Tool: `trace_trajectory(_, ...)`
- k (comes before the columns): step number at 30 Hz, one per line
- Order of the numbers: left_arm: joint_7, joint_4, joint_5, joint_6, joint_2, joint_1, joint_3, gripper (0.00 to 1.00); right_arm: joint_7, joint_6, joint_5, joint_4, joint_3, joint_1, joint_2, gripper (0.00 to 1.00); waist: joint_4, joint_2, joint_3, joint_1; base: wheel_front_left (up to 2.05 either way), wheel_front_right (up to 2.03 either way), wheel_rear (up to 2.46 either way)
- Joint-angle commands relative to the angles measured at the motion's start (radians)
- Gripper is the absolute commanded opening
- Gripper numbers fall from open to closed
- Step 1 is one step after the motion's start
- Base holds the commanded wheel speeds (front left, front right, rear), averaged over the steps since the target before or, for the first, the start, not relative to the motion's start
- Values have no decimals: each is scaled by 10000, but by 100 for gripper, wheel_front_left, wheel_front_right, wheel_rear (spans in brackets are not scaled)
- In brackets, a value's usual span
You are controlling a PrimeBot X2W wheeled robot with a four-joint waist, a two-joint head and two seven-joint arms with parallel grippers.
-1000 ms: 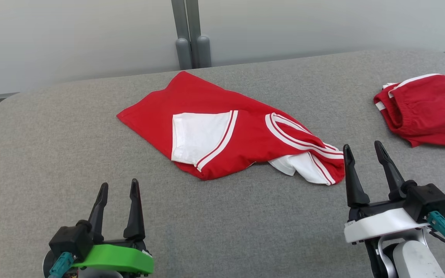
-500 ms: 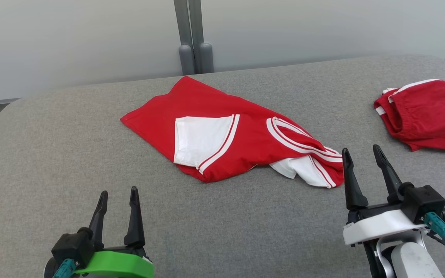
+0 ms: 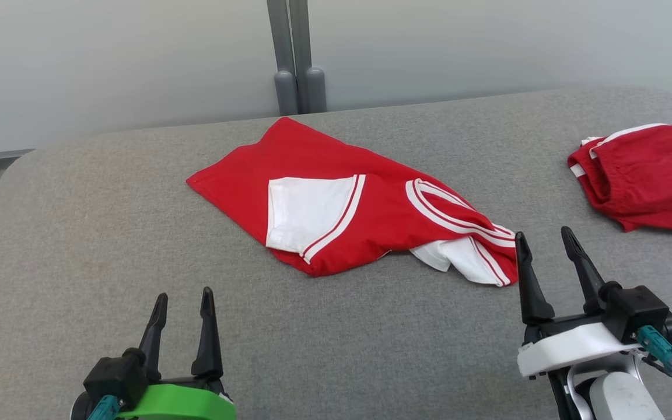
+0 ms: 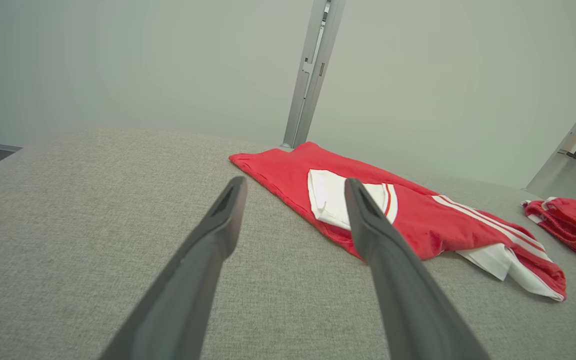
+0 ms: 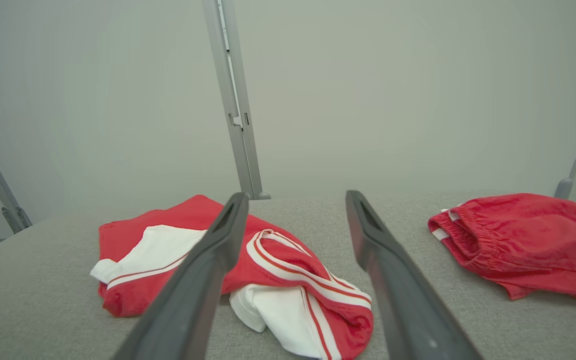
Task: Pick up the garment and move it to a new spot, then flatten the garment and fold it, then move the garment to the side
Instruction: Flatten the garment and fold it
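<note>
- Lying on the cushion, the shirt is crumpled and untouched; you are at the pick-up, I judge.
- Shorts sit well apart on your right.
- Your right gripper, spread and empty, stands just beside the shirt's near end; the left gripper, also spread and empty, is farther off.
- The right wrist view shows the white sleeve tucked under that end plainer than the head view does.
- Next: reach in, pinch an edge low.
</note>
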Motion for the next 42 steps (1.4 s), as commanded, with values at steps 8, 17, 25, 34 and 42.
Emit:
trace_trajectory(8,-27,-41,146,-90,-60,-132,-123,100,-31,0,-583,599,771,-652,-7,100,616,-1,385,0,0,0,0)
trace_trajectory(17,-27,-108,29,-119,-98,-637,-448,100,256,-1,-642,2826,2814,-2695,-187,100,1981,-1,1386,0,0,0,0)
trace_trajectory(25,-18,-184,-407,94,-104,-1075,-863,100,474,-1,-376,5728,3902,-4791,-347,100,3160,-1,2048,0,0,0,0)
trace_trajectory(34,-16,-185,-604,176,-106,-1333,-1227,100,478,-1,-33,8215,4474,-6368,-207,100,3832,-1,2402,0,0,0,0)
trace_trajectory(42,-16,-213,-795,267,-105,-1445,-1468,100,275,-1,64,9782,4316,-7376,-147,50,4184,-1,2653,0,0,0,0)
